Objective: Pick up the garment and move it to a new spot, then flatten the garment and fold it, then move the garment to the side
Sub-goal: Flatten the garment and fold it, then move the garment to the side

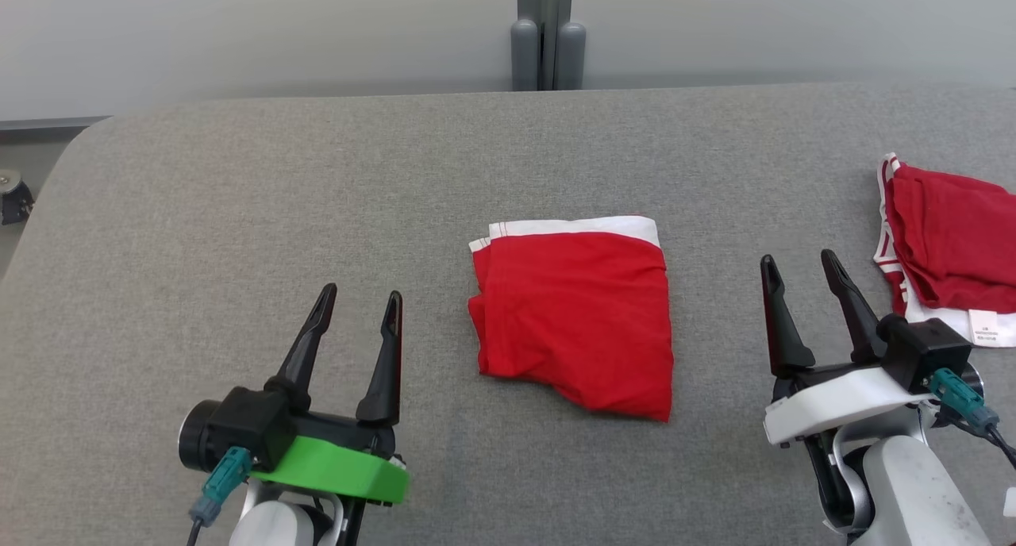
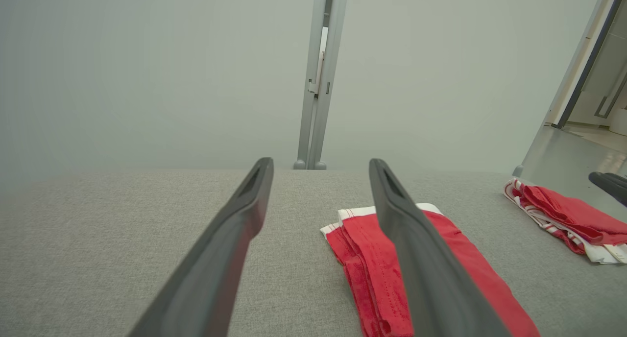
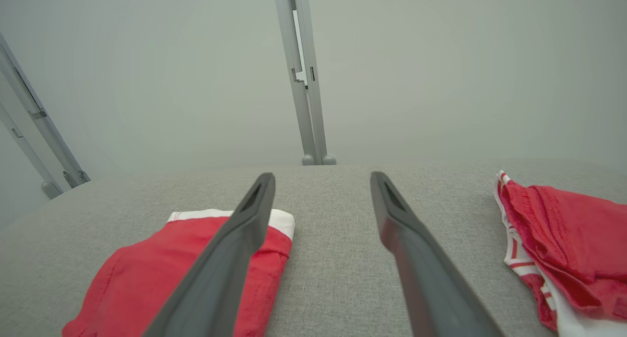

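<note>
Red garment, folded, flat in the middle of the gray table. Near its left side, left gripper, fingers wide apart, holding nothing. On the other side, right gripper, wide too, empty. Far right, another red pile.

I am looking at the garment, a red piece of clothing with a white waistband. It is lying folded into a rough rectangle near the middle of the grey table. The waistband is running along the far edge. The layers are showing unevenly down the left side, and the near edge is slanting, its right corner reaching closest to me.
</note>
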`<state>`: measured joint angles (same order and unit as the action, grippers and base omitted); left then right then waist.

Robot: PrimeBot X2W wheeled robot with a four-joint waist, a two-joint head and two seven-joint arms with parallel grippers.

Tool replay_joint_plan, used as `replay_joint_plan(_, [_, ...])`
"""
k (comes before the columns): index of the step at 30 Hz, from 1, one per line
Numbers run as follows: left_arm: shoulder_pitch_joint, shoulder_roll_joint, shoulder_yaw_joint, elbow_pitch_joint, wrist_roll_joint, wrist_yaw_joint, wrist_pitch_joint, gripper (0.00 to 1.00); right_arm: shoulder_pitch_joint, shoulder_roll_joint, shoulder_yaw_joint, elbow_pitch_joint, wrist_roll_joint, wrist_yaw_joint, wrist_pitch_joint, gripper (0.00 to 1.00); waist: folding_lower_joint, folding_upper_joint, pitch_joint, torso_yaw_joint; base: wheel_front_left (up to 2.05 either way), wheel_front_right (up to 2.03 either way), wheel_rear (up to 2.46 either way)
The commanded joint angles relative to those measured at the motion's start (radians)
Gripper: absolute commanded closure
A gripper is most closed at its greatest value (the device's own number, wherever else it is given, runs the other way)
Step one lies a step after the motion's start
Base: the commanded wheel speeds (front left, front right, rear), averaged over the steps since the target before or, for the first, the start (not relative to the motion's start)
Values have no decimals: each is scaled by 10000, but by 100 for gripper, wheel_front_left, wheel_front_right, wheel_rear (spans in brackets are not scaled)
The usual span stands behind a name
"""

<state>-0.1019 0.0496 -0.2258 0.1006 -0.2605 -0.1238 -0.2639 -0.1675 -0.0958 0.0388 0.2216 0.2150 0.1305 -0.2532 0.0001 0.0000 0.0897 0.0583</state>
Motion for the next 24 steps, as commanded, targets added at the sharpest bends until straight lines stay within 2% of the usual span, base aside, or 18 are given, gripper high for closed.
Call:
replay_joint_plan(1, [83, 22, 0, 55, -50, -16, 1, 0, 185, 96, -124, -115, -60, 3, -63, 0, -1, 0, 58, -81, 0, 0, 0])
replay_joint_plan(7, [293, 22, 4, 237, -81, -26, 1, 0, 461, 341, -382, -377, -108, 3, -105, 0, -1, 0, 107, -191, 0, 0, 0])
replay_joint_plan(24, [396, 22, 98, 66, -124, 18, 1, 0, 608, 442, -387, -441, -315, 3, -124, 0, -1, 0, 62, -29, 0, 0, 0])
